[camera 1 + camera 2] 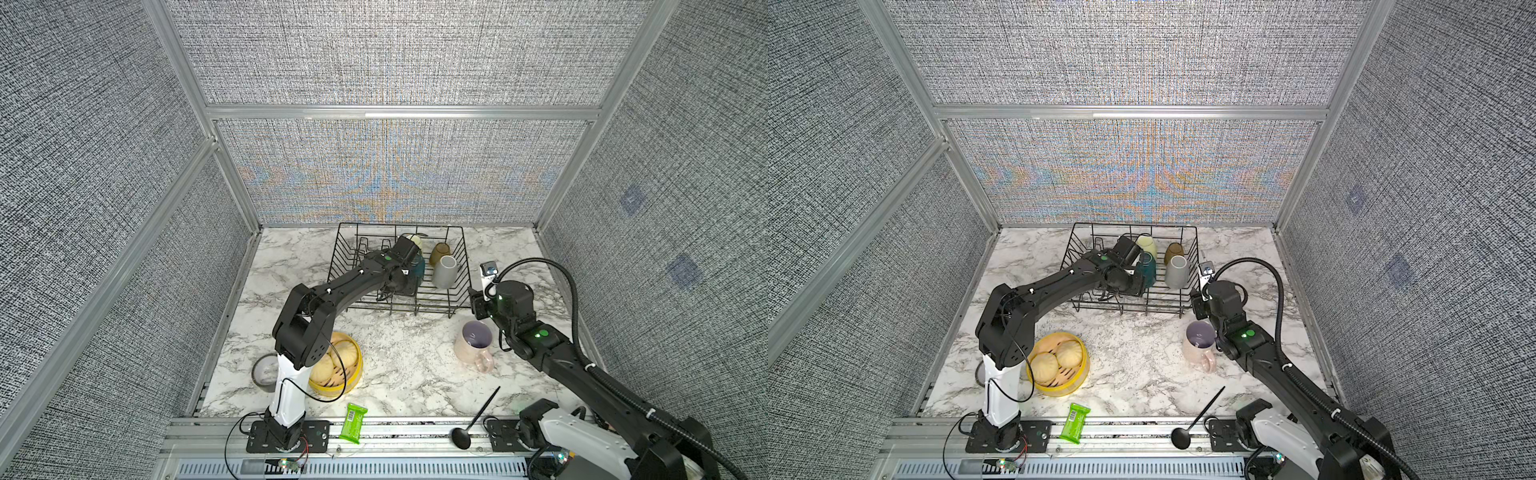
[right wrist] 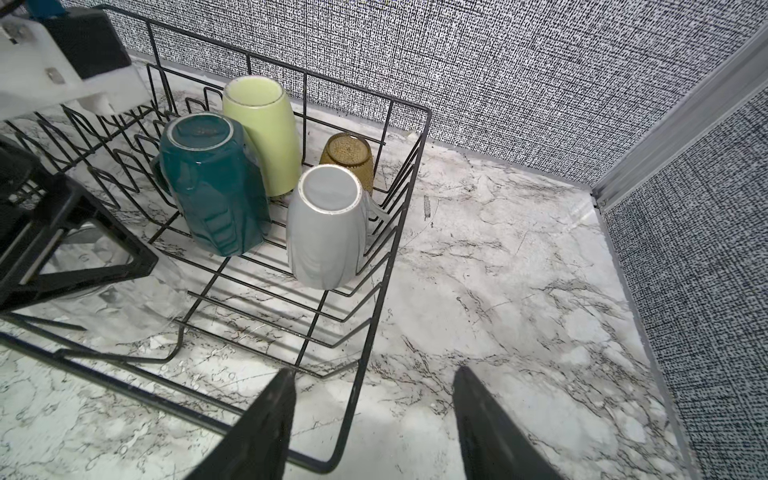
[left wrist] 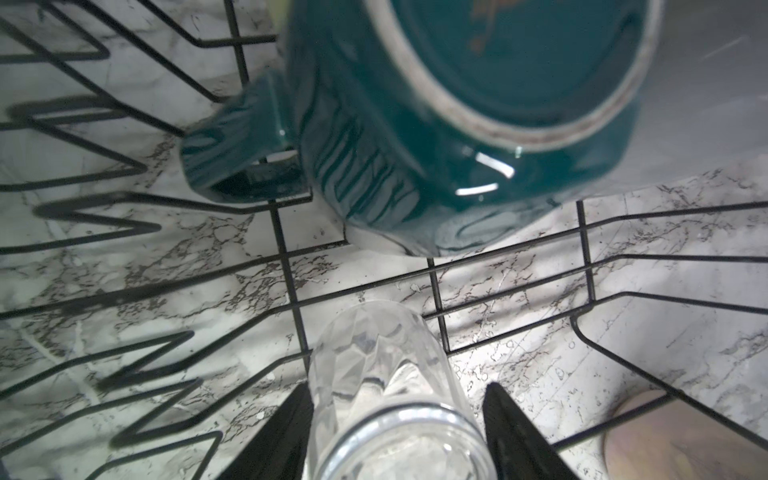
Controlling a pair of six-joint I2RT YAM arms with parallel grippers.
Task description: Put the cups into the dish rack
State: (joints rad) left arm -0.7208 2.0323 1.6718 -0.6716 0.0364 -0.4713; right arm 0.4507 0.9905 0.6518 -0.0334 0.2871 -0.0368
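Four cups sat base-up in the dish rack: the pale green mug, dark teal mug, grey-white mug and amber tumbler. My left pincer stood parted around the clear glass inside the rack's near side, one finger visibly clear of it. My right pincer hung wide and empty by the rack's near right corner; the pink mug stood outside on the tabletop.
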